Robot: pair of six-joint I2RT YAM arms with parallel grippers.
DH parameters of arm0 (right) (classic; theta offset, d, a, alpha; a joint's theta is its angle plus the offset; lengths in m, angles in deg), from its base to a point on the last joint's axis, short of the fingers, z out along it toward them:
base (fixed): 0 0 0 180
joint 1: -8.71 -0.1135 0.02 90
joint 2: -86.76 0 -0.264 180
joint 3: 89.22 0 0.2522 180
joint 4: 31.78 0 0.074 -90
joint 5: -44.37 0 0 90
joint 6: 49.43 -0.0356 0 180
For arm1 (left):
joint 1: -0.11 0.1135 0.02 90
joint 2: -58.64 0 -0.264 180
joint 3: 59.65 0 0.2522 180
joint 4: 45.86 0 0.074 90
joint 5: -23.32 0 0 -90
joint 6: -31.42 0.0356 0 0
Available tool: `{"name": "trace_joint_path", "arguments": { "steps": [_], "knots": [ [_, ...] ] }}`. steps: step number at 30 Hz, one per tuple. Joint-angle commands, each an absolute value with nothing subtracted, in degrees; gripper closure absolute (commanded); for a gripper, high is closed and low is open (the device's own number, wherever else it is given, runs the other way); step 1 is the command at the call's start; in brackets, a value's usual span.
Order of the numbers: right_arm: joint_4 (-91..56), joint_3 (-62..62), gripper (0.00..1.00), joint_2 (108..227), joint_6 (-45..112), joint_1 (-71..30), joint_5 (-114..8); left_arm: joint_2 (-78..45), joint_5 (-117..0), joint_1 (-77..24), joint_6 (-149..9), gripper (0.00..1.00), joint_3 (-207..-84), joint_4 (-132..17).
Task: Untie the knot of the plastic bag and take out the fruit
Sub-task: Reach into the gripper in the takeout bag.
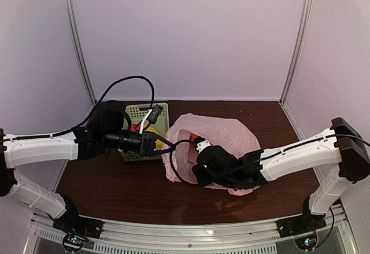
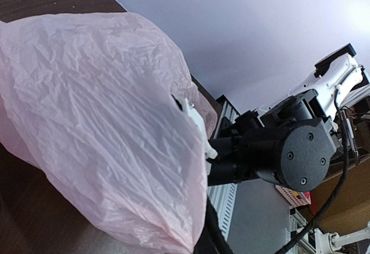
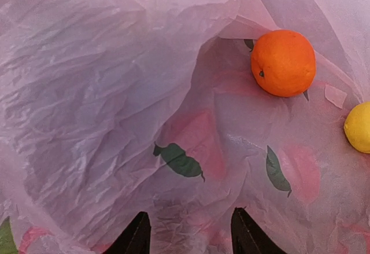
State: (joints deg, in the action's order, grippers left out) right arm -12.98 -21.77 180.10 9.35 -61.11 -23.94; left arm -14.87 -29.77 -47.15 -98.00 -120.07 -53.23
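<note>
The pink plastic bag (image 1: 222,132) lies open at mid-table and fills the left wrist view as a raised sheet (image 2: 98,121). My left gripper (image 1: 157,143) is at the bag's left edge, shut, apparently pinching the film; its fingers do not show in its own view. My right gripper (image 3: 191,234) is inside the bag mouth, open, with crinkled film between its black fingertips (image 3: 136,236). An orange fruit (image 3: 283,63) and a yellow fruit (image 3: 359,128) rest on the bag's printed film beyond the fingers. The orange fruit (image 1: 195,137) also peeks out in the top view.
A pale green slotted basket (image 1: 144,113) stands at the back left behind the left wrist, with red (image 1: 134,128) and yellow (image 1: 151,136) fruit in it. A black cable (image 1: 172,170) loops in front of the bag. White walls enclose the table.
</note>
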Motion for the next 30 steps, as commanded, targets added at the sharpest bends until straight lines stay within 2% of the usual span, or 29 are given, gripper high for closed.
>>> {"name": "trace_joint_path", "arguments": {
  "steps": [1,12,21,30],
  "knots": [
    [-9.7,-18.9,0.52,182.6,9.8,-57.7,-25.5,-13.1,-27.6,-47.4,-96.8,1.0,-120.9,-50.7],
    [-8.5,-14.4,0.5,186.0,8.6,-50.7,-25.4,-13.2,-22.6,-47.5,-95.9,1.0,-120.7,-50.3],
    [-19.8,-18.8,0.37,184.3,8.2,-48.8,-30.9,-13.7,-19.0,-48.7,-96.1,1.0,-122.3,-50.3],
    [-22.8,-16.8,0.23,187.5,8.6,-47.0,-29.2,-13.9,-18.4,-49.3,-96.3,1.0,-122.8,-50.3]
  ]
}}
